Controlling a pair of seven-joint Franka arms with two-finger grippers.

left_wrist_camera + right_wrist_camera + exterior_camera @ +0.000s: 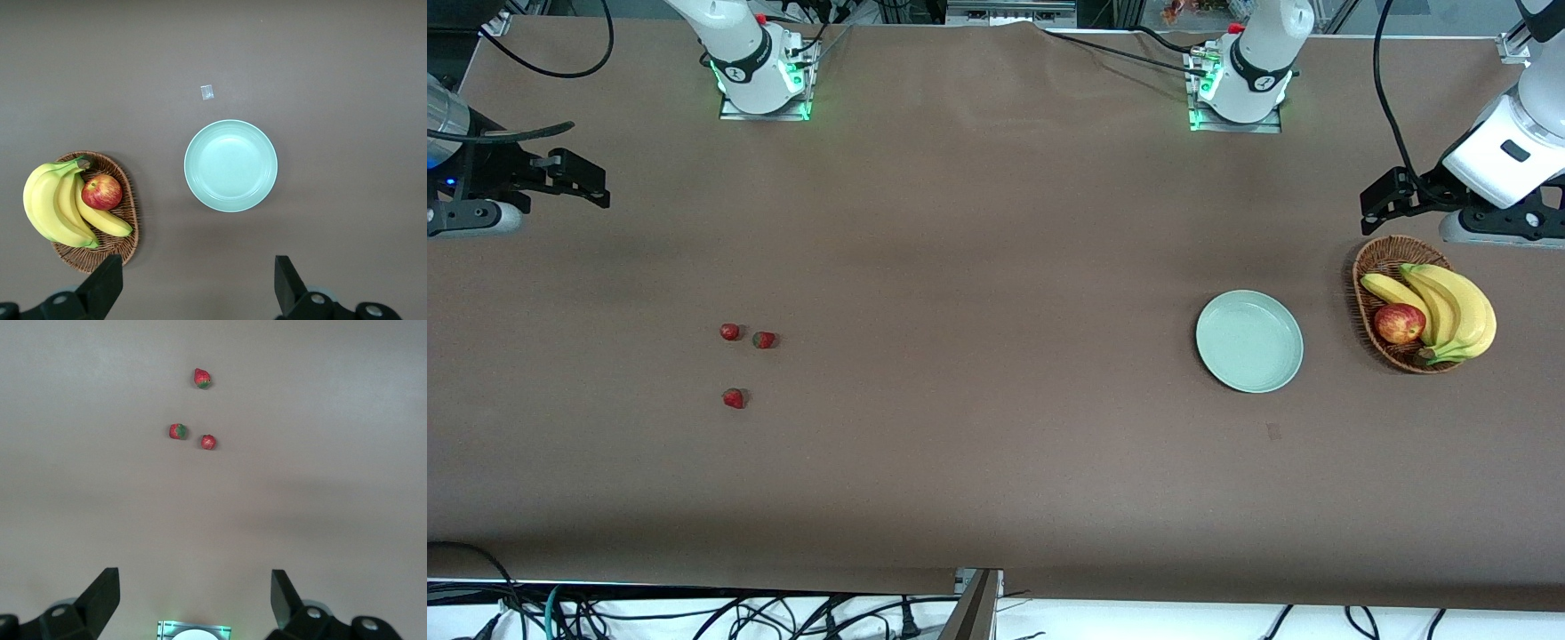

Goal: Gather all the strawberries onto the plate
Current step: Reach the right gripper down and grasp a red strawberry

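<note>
Strawberries [734,398]: three lying loose toward the right arm's end, well apart from the plate [1249,341]; probably light and soft, best pinched gently across the body.
Right gripper [193,600]: hovering wide open, empty.
Left gripper [199,283]: waiting open, empty, above the basket [1371,267].

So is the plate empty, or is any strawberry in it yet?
Empty. The plate shows only bare mint surface; all three strawberries lie on the table toward the right arm's end.

Evenly lit from above, bright but soft. Faint dark bands of shadow across the brown worktop [996,267]. Green glow at both arm bases. Sharp focus everywhere, no glare, no visible edge distortion.
</note>
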